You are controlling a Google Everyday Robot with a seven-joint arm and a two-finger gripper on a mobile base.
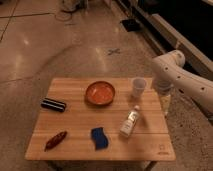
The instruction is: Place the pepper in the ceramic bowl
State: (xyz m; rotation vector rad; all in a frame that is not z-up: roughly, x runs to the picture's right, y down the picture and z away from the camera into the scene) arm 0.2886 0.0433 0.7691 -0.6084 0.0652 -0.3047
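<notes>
The pepper (55, 140) lies on the tabletop (80, 120) at its near-left corner, well apart from the ceramic bowl (88, 95), which sits far of centre. The tool (164, 100) hangs just off the tabletop's right edge, beside the clear cup (139, 87); whether it is apart or together cannot be told. From the tool, the pepper lies leftward and nearer, across the whole tabletop, past the bottle (130, 121) and blue sponge (99, 138). Its long axis runs diagonally, near-left to far-right.
</notes>
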